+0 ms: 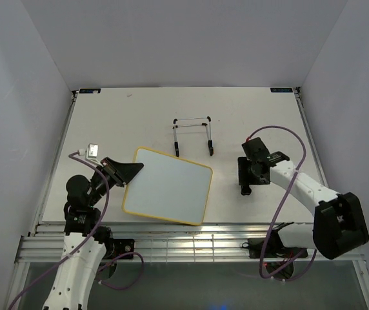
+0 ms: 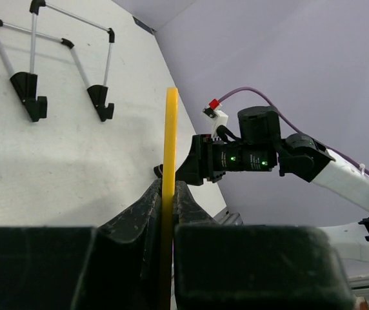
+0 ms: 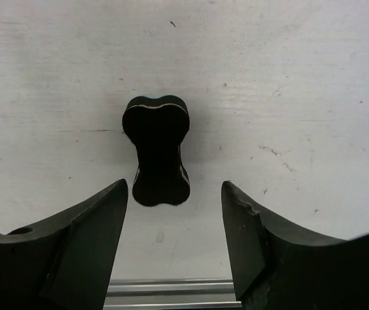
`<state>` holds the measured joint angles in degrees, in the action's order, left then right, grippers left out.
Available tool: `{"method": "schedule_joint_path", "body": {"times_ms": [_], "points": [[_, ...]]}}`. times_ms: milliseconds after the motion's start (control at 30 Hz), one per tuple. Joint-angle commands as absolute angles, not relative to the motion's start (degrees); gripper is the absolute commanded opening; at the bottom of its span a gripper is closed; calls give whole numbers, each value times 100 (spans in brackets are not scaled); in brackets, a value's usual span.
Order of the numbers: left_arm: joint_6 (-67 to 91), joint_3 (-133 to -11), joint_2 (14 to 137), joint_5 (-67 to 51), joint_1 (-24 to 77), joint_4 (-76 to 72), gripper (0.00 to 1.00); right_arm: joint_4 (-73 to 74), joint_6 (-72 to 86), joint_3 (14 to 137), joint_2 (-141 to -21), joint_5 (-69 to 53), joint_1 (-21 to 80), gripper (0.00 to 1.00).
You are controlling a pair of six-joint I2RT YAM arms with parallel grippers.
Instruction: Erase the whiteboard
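Note:
The whiteboard [image 1: 171, 187] is held tilted above the table's front left; its yellow frame is intact and its white face shows no writing. My left gripper [image 1: 133, 169] is shut on its upper left edge. In the left wrist view the yellow edge [image 2: 170, 135] stands upright between the closed jaws of that gripper [image 2: 167, 188]. The black bone-shaped eraser [image 3: 157, 150] lies on the table just ahead of my open right gripper [image 3: 174, 186], between the lines of its fingers and apart from them. In the top view the right gripper [image 1: 245, 175] hovers right of the board.
A thin silver wire stand [image 1: 193, 134] sits behind the board and also shows in the left wrist view [image 2: 55, 71]. The metal rail of the table's near edge [image 3: 171, 290] runs close behind the right fingers. White walls enclose the table.

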<state>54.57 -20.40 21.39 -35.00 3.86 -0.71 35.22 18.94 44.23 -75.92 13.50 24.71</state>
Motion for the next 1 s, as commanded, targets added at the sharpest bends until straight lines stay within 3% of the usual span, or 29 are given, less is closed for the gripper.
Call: {"method": "schedule_joint_path", "body": {"times_ms": [0,67,100,167,300,533,633,967], "points": [[5871,-2258,2329,-3622,378,-1036,0,4033,1925,4895,-6867,1520,2417,67],[5932,-2338,2573,-3586,378,-1491,0,4209,1925,5096,-6593,1591,2400,69],[5950,-2390,2714,-3595,369,-1633,0,4384,1925,5167,-6339,1608,2399,81],[5933,-2653,3300,-3647,378,-1968,0,4648,1907,5386,-5953,1661,2391,91],[5906,-3163,4539,-3648,474,-2662,0,4851,1890,5650,-5250,1600,2391,97],[5704,-4420,6658,-3191,1160,-3734,0,5001,1749,5801,-4325,1257,2391,98],[6072,-4780,7659,-3164,1309,-5345,0,4878,1653,5678,-4009,942,2391,98],[6469,-6986,10517,-3322,1503,-7487,0,4720,1521,5423,-3551,264,2391,95]]}}
